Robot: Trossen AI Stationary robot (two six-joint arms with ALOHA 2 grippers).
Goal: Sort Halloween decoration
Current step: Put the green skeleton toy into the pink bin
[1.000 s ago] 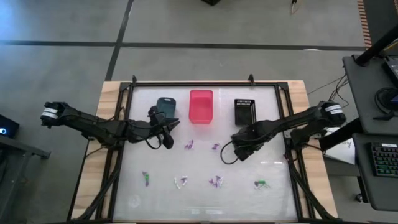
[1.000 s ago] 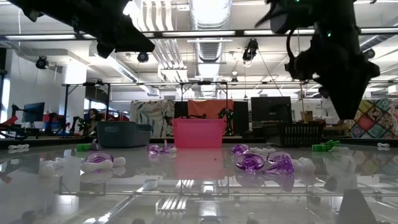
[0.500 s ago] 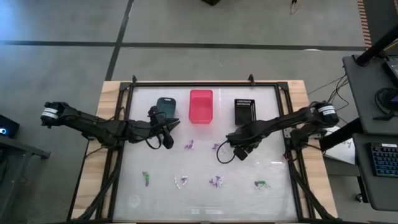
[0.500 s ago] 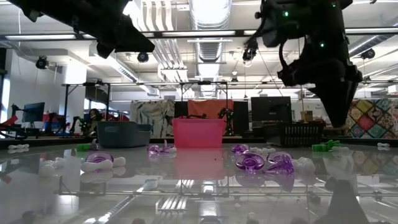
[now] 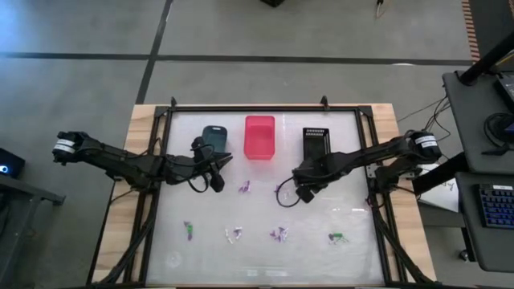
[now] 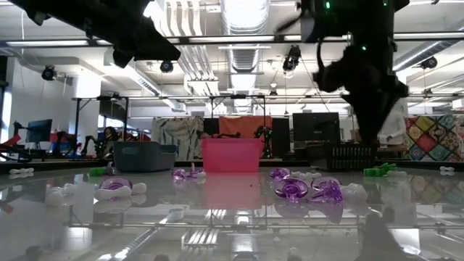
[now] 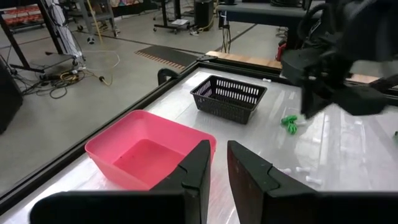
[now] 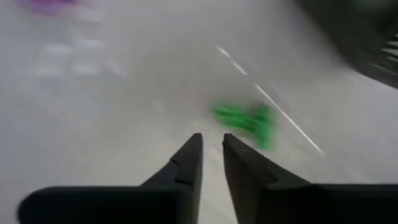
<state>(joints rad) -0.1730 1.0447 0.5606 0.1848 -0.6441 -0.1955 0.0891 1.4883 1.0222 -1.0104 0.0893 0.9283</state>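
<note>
- While the right tool (image 5: 299, 191) hangs above the table (image 5: 353, 241) near its centre, its fingers stand with only a narrow gap and nothing shows between them; the wrist view puts a green trinket (image 8: 245, 119) just beyond the fingertips.
- Left tool (image 5: 215, 167) waits at about ten o'clock from the centre, just below the blue-grey bin (image 5: 214, 136), fingers nearly together and empty.
- Halloween decoration lies scattered on the table: purple pieces (image 5: 244, 187) close to the centre, another purple one (image 5: 279, 234) at six o'clock, a white piece (image 5: 234, 234) beside it, a green piece (image 5: 337, 238) toward five o'clock, and one more (image 5: 189, 231) at seven o'clock.
- Pink bin (image 5: 259, 136) and black bin (image 5: 316, 143) sit along the twelve o'clock edge.
- Judging by their look, the trinkets are light, stiff plastic on a glossy top, so they may skid; a pinch across the narrow middle seems safest.
</note>
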